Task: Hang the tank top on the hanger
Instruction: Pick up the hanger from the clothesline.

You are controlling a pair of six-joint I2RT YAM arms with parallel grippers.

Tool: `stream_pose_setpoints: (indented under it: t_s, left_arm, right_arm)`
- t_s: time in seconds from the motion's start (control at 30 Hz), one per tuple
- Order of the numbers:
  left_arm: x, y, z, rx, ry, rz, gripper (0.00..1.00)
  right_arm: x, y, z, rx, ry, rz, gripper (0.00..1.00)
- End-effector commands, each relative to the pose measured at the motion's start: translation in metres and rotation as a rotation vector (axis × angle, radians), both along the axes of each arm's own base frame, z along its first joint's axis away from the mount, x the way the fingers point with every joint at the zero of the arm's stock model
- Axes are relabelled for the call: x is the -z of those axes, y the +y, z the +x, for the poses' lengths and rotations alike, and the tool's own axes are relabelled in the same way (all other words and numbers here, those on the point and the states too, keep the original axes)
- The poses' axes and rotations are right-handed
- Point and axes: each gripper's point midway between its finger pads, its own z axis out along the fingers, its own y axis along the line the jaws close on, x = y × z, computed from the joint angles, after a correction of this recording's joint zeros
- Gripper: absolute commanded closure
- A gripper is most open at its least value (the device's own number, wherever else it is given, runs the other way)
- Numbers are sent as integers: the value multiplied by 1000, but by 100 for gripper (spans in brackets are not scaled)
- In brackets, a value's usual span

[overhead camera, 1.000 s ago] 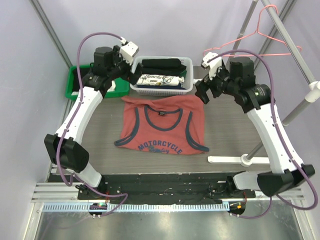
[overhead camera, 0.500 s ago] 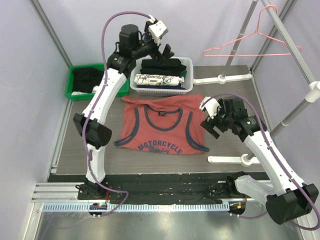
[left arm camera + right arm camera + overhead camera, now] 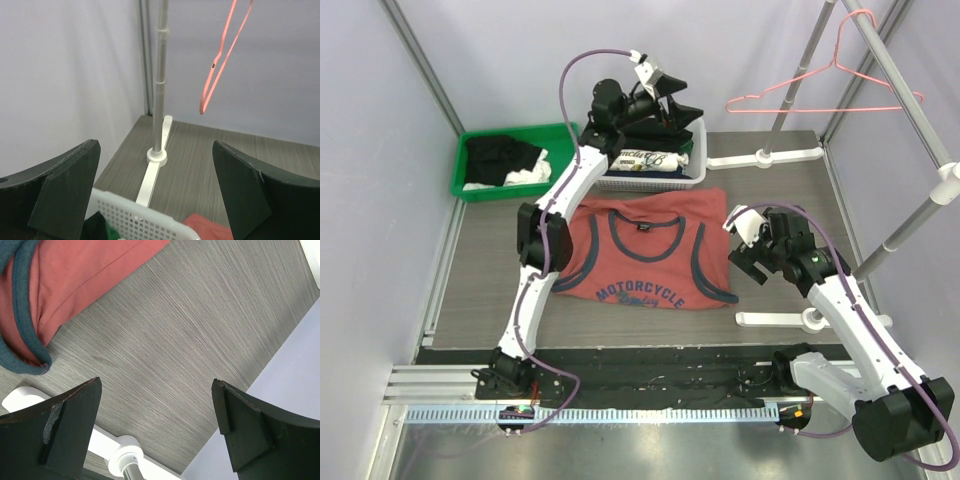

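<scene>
Left gripper (image 3: 680, 100) up high, dark fingers (image 3: 65, 190) spread wide, nothing between them. Held in the air over the white plastic basket (image 3: 692, 172) at the back of the table. Inside the basket, folded black clothes (image 3: 640, 128) and a rolled white cloth with print (image 3: 638, 156). Straight ahead in the left wrist view, the thin grey post (image 3: 160, 75) of the metal clothes rack on its flat white foot (image 3: 150, 180).

Right gripper (image 3: 748, 262) low over the grey wood-look table (image 3: 780, 200), also spread wide, also holding nothing. Just beside the right edge of the rust-red tank top with navy trim (image 3: 650, 260), not touching it. In the right wrist view, a navy armhole edge at the upper left, bare table between the fingers, another white rack foot (image 3: 125, 455) at the bottom.

Tank top flat on the middle of the table, front up, neck toward the basket, blue words across the chest. Top edge close to the basket's front.

Thin pink wire hanger (image 3: 820, 108) hooked on the slanted grey rail (image 3: 905, 91) of the rack, up at the right back, well apart from the shirt and from the right gripper, its left end just ahead of the left gripper's fingertips.

Green plastic bin (image 3: 460, 185) at the left back, black and white cloth inside.
</scene>
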Motion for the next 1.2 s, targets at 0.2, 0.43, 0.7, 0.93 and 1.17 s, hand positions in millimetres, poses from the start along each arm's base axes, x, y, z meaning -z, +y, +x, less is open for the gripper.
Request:
stream_pose_setpoints:
  t_s: [0.2,0.43,0.7,0.93,1.17]
  left_arm:
    - [-52,-42,-51,152,-226,-199,0]
    - [-51,-63,-51,98,-246,-261,0]
    - [-40,-69,-32,-10,-258,-290,0]
    - [-32,-72,-32,6,-247,-277,0]
    - [-34,-76,-45,73,-230,-291,19]
  right_arm:
    - [-11,1,12,23,-59,29,0]
    - [-15,4,10,28,-64,60,1]
    - [-14,5,3,31,-53,87,2]
    - [-20,13,2,8,-49,124,3]
    - [-16,12,0,12,-44,120,4]
